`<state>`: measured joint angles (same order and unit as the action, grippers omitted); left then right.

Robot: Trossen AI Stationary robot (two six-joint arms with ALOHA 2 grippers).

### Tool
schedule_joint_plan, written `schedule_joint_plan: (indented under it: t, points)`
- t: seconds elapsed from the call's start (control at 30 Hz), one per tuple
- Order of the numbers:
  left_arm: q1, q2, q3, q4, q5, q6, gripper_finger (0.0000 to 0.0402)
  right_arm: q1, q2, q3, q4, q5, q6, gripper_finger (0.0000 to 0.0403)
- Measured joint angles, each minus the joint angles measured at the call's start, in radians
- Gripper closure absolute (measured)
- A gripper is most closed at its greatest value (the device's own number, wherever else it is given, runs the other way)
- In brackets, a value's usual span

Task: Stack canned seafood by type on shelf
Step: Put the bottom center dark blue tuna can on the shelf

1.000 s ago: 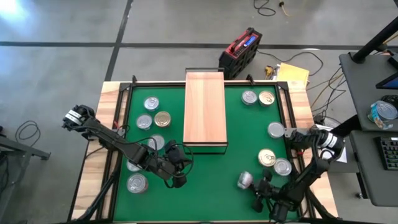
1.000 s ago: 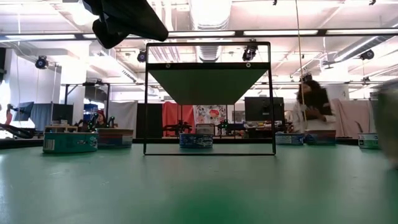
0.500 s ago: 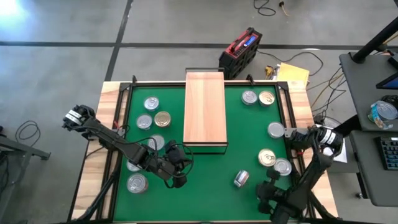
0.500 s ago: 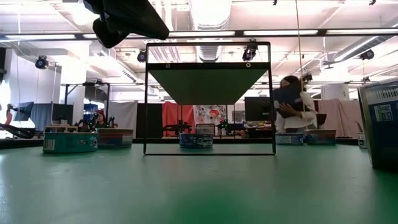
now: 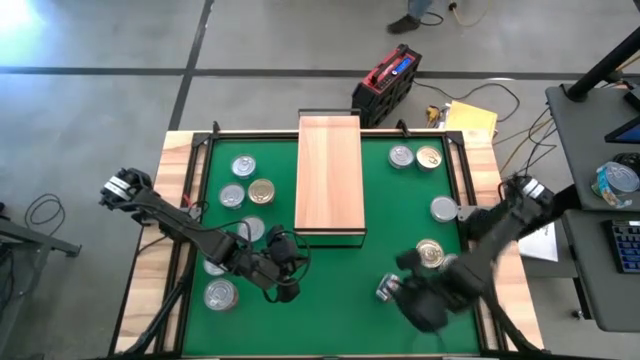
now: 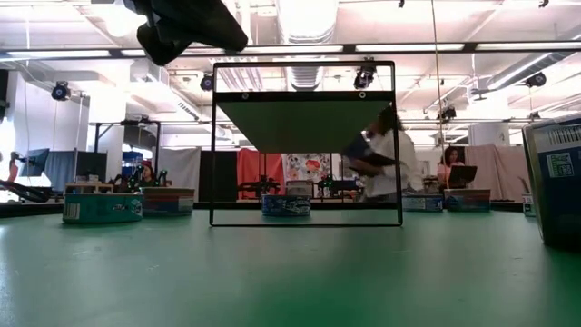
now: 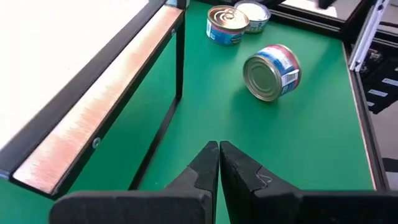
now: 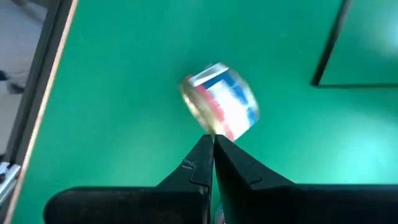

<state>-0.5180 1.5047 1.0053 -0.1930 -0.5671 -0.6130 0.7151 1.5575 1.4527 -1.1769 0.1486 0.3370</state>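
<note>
Overhead and wrist views of the table. The right gripper (image 8: pixel 212 144) points at a can lying on its side (image 8: pixel 221 109), just beyond its fingertips; both fingers are pressed together with nothing between them. In the overhead view this tipped can (image 5: pixel 388 289) lies on the green mat (image 5: pixel 340 280), off the near corner of the shelf (image 5: pixel 329 172), whose top is bare. The left gripper (image 7: pixel 219 152) waits near the shelf's front edge, its fingers likewise closed and empty; the tipped can shows farther ahead of it (image 7: pixel 271 71). The other tins rest flat on the mat to either side of the shelf, among them a gold-lidded one (image 5: pixel 262 190) and a silver-lidded pair member (image 5: pixel 401 156).

Handling, as a judgement: expect a rigid metal tin, fairly dense for its size, with a smooth curved wall that will slip or roll away if you nudge it with closed fingers. You would do well to open the fingers first, then close them across the two flat end faces, or stand it upright and pinch across the rim.
</note>
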Motion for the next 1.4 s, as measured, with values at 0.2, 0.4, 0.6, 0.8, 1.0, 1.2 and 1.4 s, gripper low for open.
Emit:
schedule_joint_plan:
  t: [0.2, 0.4, 0.6, 0.8, 1.0, 1.2, 1.4]
  points:
    - [-0.031, -0.024, 0.065, -0.140, -0.105, 0.042, 0.0401, -0.172, 0.010, 0.032, 0.005, -0.098, -0.310, 0.0379]
    - [-0.064, -0.033, 0.137, -0.330, -0.243, 0.029, 0.0401, -0.227, 0.004, 0.032, 0.007, -0.097, -0.417, 0.0317]
    - [-0.064, -0.033, 0.143, -0.334, -0.255, 0.028, 0.0401, -0.205, 0.030, 0.031, 0.027, -0.097, -0.356, 0.0199]
    - [-0.064, -0.021, 0.139, -0.332, -0.257, 0.008, 0.0401, -0.152, 0.086, 0.027, 0.031, -0.097, -0.389, 0.0080]
    - [-0.064, -0.020, 0.134, -0.332, -0.257, -0.002, 0.0401, -0.130, 0.150, 0.022, 0.032, -0.097, -0.461, 0.0035]
    - [-0.065, -0.020, 0.134, -0.332, -0.257, -0.002, 0.0401, -0.147, 0.212, 0.010, 0.030, -0.097, -0.504, 0.0039]
    - [-0.065, -0.020, 0.133, -0.332, -0.261, 0.000, 0.0401, -0.161, 0.257, 0.010, 0.035, -0.179, -0.503, 0.0070]
